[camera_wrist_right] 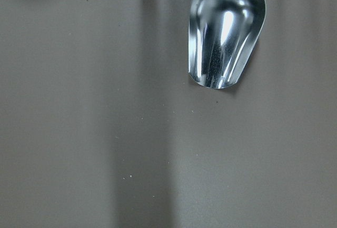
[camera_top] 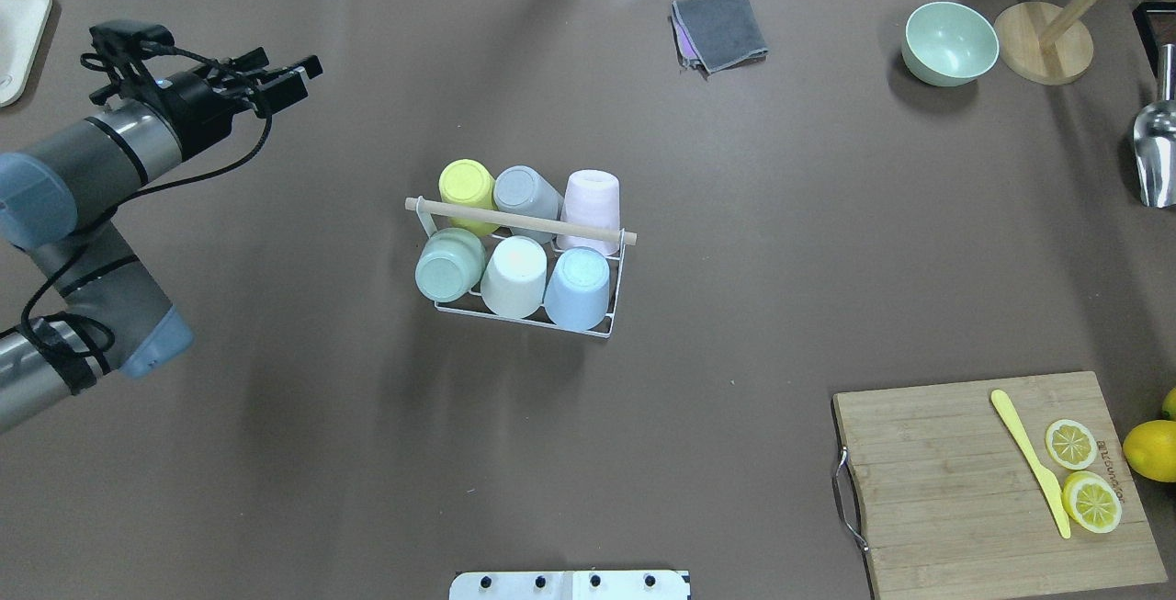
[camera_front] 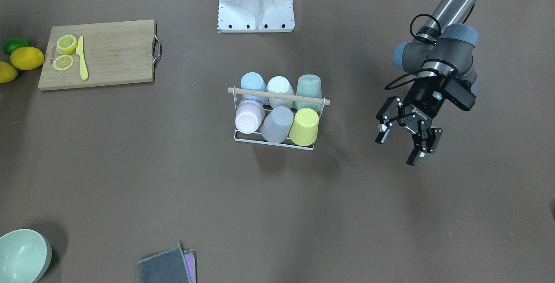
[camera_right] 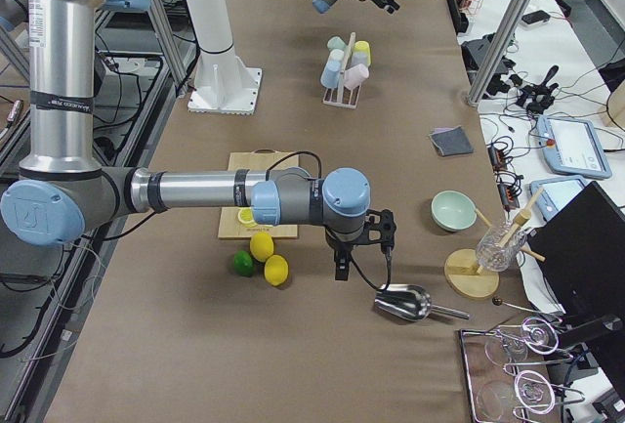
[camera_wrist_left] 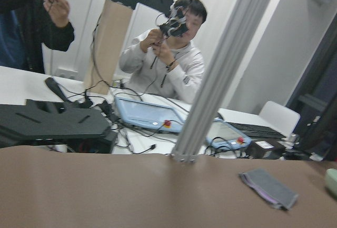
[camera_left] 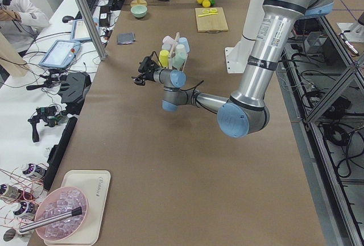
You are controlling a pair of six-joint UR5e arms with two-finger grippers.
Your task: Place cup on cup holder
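The cup holder (camera_front: pixel 277 96) is a white wire rack with a wooden rod across the top, standing mid-table; it also shows in the overhead view (camera_top: pixel 519 220). Several cups sit upside down on its pegs: blue (camera_front: pixel 253 84), white (camera_front: pixel 281 89), green (camera_front: pixel 309 88), pink (camera_front: pixel 249 117), grey (camera_front: pixel 277 123) and yellow (camera_front: pixel 304 127). My left gripper (camera_front: pixel 398 148) is open and empty, well off to the rack's side and above the table; it also shows in the overhead view (camera_top: pixel 294 76). My right gripper (camera_right: pixel 363 259) shows only in the exterior right view, near a metal scoop (camera_wrist_right: pixel 226 33); it is open and empty.
A wooden cutting board (camera_front: pixel 112 53) holds lemon slices and a yellow knife (camera_front: pixel 82 60). Lemons (camera_front: pixel 27 57) and a lime lie beside it. A green bowl (camera_front: pixel 21 255) and a grey cloth (camera_front: pixel 167 265) lie near the far edge. The robot base (camera_front: pixel 256 1) stands behind the rack.
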